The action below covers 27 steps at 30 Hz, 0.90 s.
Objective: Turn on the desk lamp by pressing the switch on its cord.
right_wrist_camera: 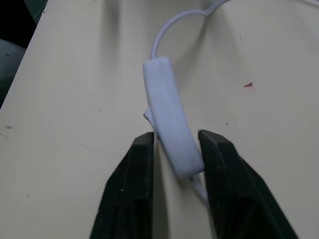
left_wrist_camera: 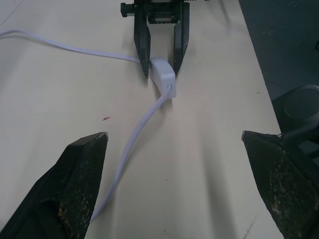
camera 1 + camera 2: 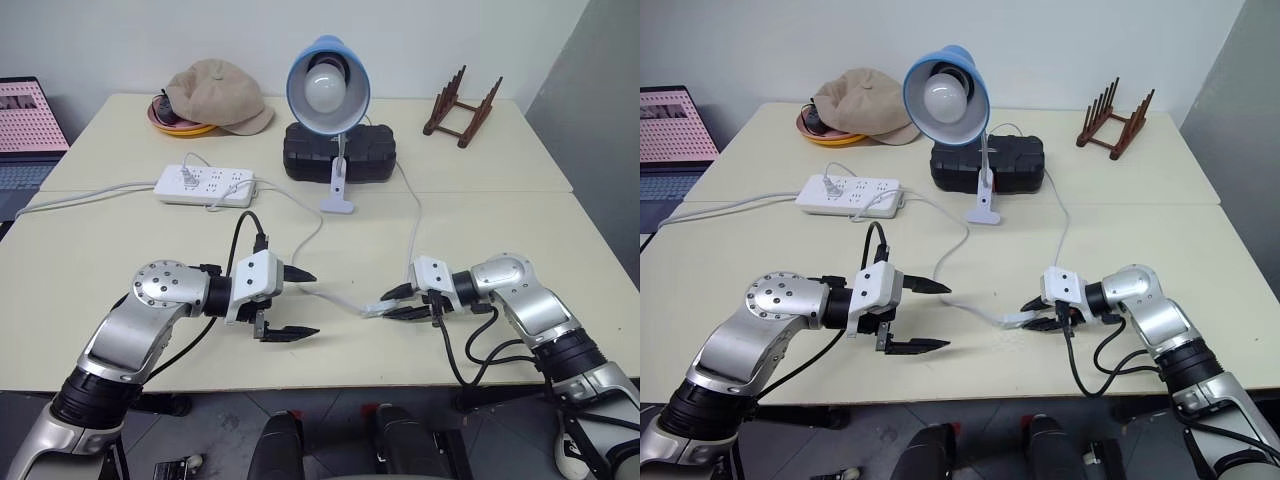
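The desk lamp (image 3: 327, 85), with its blue shade and white bulb, stands at the back middle of the table. Its thin white cord (image 3: 415, 225) runs forward to the switch (image 1: 169, 119), a small white oblong lying on the table near the front. My right gripper (image 3: 383, 306) is closing on the switch, one black finger (image 1: 132, 184) on each long side. My left gripper (image 3: 313, 303) hovers a short way to the left of the switch, wide open and empty, pointing at it. The cord (image 2: 132, 144) passes between its fingers.
A white power strip (image 3: 205, 185) lies at the back left, with a thicker cable going left. Behind the lamp sits a black box (image 3: 340, 150). A beige cap (image 3: 215, 95), a wooden rack (image 3: 462, 108) and a laptop (image 3: 25, 130) stand further back.
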{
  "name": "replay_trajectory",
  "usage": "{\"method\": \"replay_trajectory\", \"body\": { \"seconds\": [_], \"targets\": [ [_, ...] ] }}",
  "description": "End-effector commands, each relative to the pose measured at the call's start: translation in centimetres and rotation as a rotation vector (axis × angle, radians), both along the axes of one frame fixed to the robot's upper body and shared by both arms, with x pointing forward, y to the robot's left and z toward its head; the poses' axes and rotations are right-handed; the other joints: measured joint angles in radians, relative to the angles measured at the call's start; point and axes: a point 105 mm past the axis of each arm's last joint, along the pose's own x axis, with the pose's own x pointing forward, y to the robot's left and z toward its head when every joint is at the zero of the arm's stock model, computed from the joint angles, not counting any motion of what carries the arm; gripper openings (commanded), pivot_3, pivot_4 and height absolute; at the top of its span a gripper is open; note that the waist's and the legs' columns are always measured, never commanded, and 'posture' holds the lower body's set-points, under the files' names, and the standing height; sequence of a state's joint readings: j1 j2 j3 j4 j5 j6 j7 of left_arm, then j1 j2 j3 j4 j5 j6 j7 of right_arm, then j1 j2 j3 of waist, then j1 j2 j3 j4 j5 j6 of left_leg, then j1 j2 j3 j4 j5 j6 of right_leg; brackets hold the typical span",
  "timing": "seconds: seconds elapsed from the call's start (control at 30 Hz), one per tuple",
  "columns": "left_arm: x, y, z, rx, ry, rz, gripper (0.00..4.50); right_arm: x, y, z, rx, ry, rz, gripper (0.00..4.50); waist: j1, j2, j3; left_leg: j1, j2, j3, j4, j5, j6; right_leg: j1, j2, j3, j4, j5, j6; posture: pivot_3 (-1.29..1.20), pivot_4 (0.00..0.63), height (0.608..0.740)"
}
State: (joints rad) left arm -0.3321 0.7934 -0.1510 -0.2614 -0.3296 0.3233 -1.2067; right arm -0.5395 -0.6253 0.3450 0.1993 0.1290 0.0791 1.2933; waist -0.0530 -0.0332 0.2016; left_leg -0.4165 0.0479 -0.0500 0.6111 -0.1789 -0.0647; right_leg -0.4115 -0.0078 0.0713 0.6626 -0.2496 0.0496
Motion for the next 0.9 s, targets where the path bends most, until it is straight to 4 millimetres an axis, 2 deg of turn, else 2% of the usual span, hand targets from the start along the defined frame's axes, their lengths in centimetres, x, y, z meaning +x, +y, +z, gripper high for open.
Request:
{"method": "replay_trajectory", "body": {
  "seconds": [0.03, 0.17, 0.27, 0.37, 0.47, 0.57, 0.9],
  "targets": [
    [-0.1, -0.3, 0.8, -0.014, -0.04, -0.014, 4.5, 0.9, -0.2, 1.3, 0.016, -0.066, -0.016, 0.37, 0.0, 0.0, 0.0, 0.0, 0.0, 0.0, 0.0, 0.0, 0.0, 0.0, 0.0, 0.0, 0.0, 0.0, 0.0, 0.0, 0.15, 0.74],
    [-0.5, -0.7, 0.9, -0.075, 0.041, 0.005, 4.5, 1.9, -0.2, 3.1, 0.101, -0.059, -0.09, 0.36, 0.0, 0.0, 0.0, 0.0, 0.0, 0.0, 0.0, 0.0, 0.0, 0.0, 0.0, 0.0, 0.0, 0.0, 0.0, 0.0, 0.15, 0.74],
    [0.0, -0.9, 1.5, -0.187, 0.158, 0.082, 4.5, 2.5, 0.7, 6.0, 0.265, -0.007, -0.185, 0.36, -0.001, 0.0, 0.0, 0.0, 0.0, 0.0, 0.0, 0.0, 0.0, 0.0, 0.0, 0.0, 0.001, 0.002, 0.004, 0.0, 0.15, 0.74],
    [1.1, -0.9, 1.7, -0.307, 0.289, 0.166, 4.5, 1.4, 1.5, 8.0, 0.36, 0.085, -0.185, 0.36, -0.001, 0.0, 0.0, 0.0, 0.0, -0.002, 0.001, 0.0, 0.0, 0.0, 0.001, -0.001, 0.002, 0.003, 0.005, 0.0, 0.15, 0.74],
    [1.5, -1.6, 2.0, -0.36, 0.34, 0.17, 4.5, -0.1, 2.0, 8.1, 0.342, 0.124, -0.153, 0.36, 0.002, 0.0, 0.0, 0.0, 0.0, -0.003, 0.001, 0.0, 0.0, 0.0, 0.001, -0.002, 0.002, 0.003, 0.005, 0.0, 0.15, 0.74],
    [2.5, -2.9, 2.7, -0.394, 0.36, 0.143, 4.5, -0.7, 2.3, 8.3, 0.332, 0.134, -0.141, 0.36, 0.009, 0.0, 0.0, 0.0, 0.0, -0.003, 0.001, 0.0, 0.0, 0.001, 0.001, -0.002, 0.001, 0.003, 0.005, 0.0, 0.15, 0.74],
    [2.7, -4.9, 3.6, -0.385, 0.385, 0.015, 4.5, -2.2, 2.8, 8.6, 0.332, 0.178, -0.117, 0.36, 0.007, 0.0, 0.0, 0.0, 0.0, -0.003, 0.001, 0.0, 0.0, 0.001, 0.001, -0.001, 0.001, 0.003, 0.005, 0.0, 0.15, 0.74]
  ]
}}
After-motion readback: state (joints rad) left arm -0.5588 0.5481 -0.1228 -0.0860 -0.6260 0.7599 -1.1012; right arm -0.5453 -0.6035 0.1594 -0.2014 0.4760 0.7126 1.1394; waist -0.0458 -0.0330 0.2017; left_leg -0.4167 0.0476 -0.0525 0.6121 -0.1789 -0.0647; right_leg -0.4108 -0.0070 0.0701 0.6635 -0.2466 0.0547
